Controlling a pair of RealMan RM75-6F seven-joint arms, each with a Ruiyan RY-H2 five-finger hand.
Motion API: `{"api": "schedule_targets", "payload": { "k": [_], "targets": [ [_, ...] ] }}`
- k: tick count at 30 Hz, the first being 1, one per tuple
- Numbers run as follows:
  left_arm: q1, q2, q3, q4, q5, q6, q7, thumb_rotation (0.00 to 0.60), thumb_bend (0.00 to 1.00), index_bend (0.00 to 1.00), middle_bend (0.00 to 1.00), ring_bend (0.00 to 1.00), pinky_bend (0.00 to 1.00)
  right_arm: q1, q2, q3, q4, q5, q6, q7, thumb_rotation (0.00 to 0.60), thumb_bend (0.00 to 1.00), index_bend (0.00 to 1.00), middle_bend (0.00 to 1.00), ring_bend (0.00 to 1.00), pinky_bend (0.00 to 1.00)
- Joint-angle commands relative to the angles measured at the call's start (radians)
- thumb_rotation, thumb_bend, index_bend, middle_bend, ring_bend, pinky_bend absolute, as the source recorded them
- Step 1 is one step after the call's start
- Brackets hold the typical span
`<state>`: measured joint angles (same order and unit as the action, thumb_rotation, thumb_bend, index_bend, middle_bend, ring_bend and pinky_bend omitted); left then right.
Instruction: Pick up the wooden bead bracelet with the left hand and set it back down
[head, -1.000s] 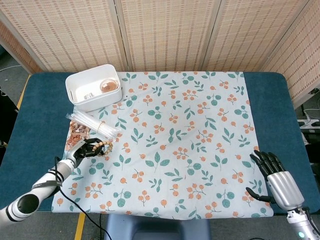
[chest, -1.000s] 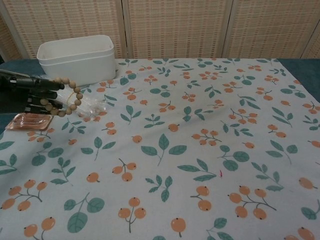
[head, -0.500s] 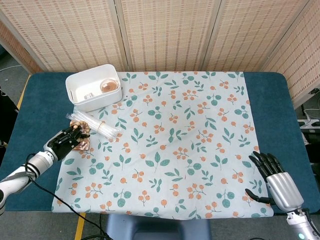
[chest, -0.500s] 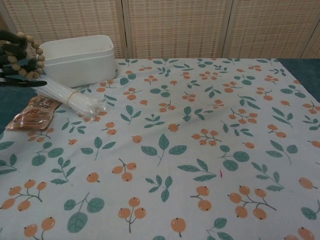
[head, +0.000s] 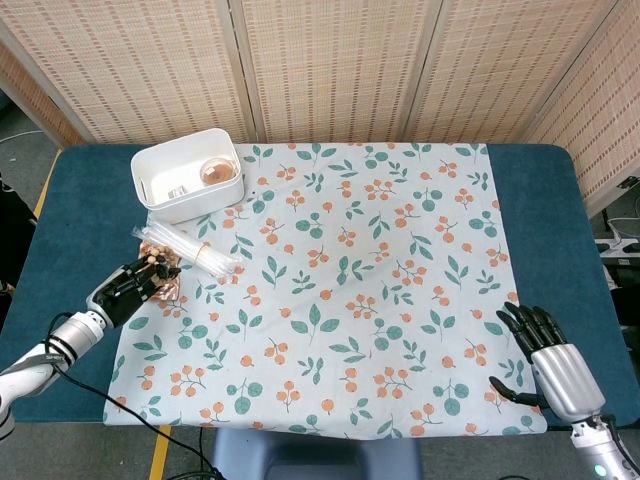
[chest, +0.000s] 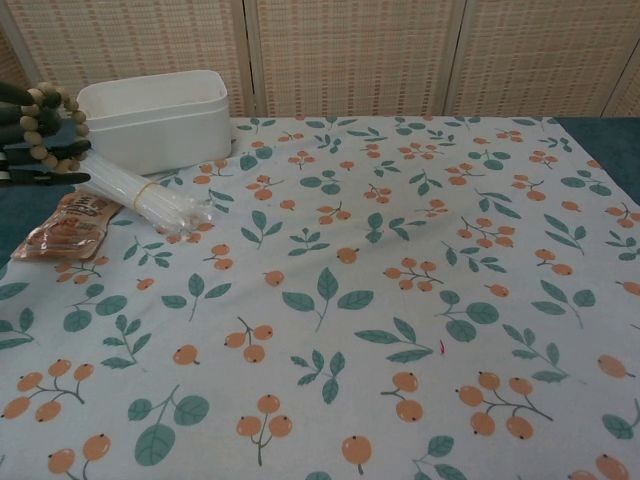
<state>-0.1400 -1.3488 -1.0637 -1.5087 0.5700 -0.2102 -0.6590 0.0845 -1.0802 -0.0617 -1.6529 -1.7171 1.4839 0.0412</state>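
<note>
1. Bracelet: round wooden bead bracelet (chest: 48, 125) gripped in left robot hand (head: 127, 288), raised above counter's left edge.
2. Right robot hand (head: 552, 358): empty, dark fingers spread, over floral cloth (head: 340, 270).
3. White rectangular plastic bin (head: 188, 175) nearby.

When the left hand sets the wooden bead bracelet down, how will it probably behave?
The wooden bead bracelet hangs as a loop from the left hand, so it is probably floppy. Its round beads may roll a little. It looks light.

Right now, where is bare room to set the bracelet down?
The floral tablecloth lies bare from the clear straw bundle across to the right hand. Crowded: the left hand, holding the wooden bead bracelet, by the white plastic bin, straws and brown packet.
</note>
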Motion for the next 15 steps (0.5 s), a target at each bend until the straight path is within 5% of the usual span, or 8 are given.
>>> {"api": "schedule_targets", "payload": {
  "k": [1, 10, 15],
  "targets": [
    [0.034, -0.063, -0.063, 0.063, -0.032, -0.081, 0.057, 0.6, 0.49, 0.37, 0.51, 0.23, 0.05, 0.0, 0.0, 0.0, 0.0, 0.0, -0.002, -0.001, 0.41, 0.2, 0.0, 0.0, 0.0, 0.0],
    [0.05, -0.118, -0.109, 0.122, -0.1, -0.122, 0.111, 0.6, 0.47, 0.38, 0.51, 0.23, 0.05, 0.001, -0.005, -0.001, 0.0, 0.002, -0.006, -0.009, 0.41, 0.2, 0.0, 0.0, 0.0, 0.0],
    [0.045, -0.12, -0.094, 0.132, -0.1, -0.104, 0.132, 0.6, 0.45, 0.59, 0.61, 0.24, 0.05, 0.003, -0.006, -0.001, 0.0, 0.004, -0.01, -0.012, 0.411, 0.2, 0.0, 0.0, 0.0, 0.0]
  ]
}}
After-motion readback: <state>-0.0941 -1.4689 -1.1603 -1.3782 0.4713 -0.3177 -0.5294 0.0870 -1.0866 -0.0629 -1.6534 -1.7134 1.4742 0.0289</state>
